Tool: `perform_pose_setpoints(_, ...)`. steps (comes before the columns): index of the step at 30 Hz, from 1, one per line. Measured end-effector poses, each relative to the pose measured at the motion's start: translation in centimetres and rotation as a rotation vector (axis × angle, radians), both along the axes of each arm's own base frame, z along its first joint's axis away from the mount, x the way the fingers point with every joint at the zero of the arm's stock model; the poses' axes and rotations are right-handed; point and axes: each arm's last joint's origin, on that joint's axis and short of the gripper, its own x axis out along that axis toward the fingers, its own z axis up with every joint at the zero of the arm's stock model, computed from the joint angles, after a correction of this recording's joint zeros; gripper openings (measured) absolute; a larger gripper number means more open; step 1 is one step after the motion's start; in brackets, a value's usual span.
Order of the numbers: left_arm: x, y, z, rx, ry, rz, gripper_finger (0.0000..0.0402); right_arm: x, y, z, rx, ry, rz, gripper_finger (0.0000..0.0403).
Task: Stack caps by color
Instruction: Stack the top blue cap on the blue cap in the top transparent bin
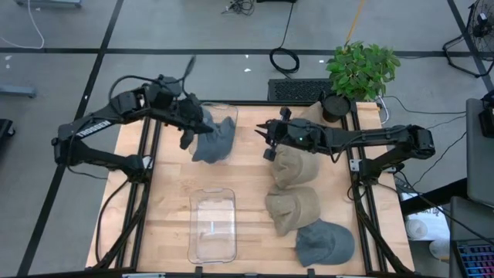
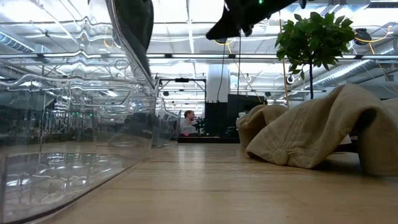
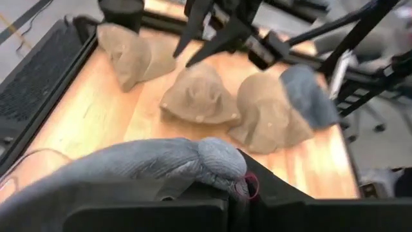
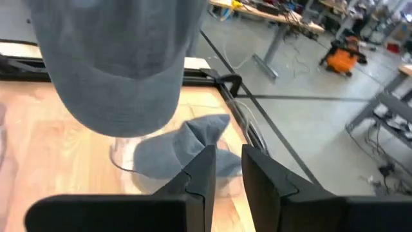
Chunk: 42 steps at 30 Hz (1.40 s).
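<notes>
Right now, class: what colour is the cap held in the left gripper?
Slate blue-grey cap, gripped by the left gripper; the high view shows it best.

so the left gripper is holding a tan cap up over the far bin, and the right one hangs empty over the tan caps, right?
Not quite: the cap in the left gripper is blue-grey, not tan, as the high view shows. The rest holds: it hangs over the far bin, and the right gripper is empty above the tan caps.

Bright overhead light, blurred wrist views
</notes>
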Motion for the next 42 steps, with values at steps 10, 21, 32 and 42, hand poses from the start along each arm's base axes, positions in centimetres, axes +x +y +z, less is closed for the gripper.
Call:
perform_pose_setpoints(10,4.0,-1.2,-2.3,0.150,0.089,-0.219,0.0007,-1.1,-2.9,-3.7,0.107,-0.023,0.014,0.0071)
perform_pose_setpoints(21,4.8,-7.4,-2.1,0.563,-0.007,-0.782,0.0004,-2.2,-3.6,-6.0,0.105,-0.162,0.083,0.0060)
perform_pose_setpoints(32,5.0,-9.0,1.6,0.701,0.058,-0.901,0.0003,-1.2,-2.7,-6.6,0.561,-0.242,0.608,0.0114)
perform_pose_setpoints(42,5.9,-10.4,3.3,0.757,0.005,-0.971,0.0003,0.2,-2.4,-7.8,0.587,-0.277,0.660,0.0276)
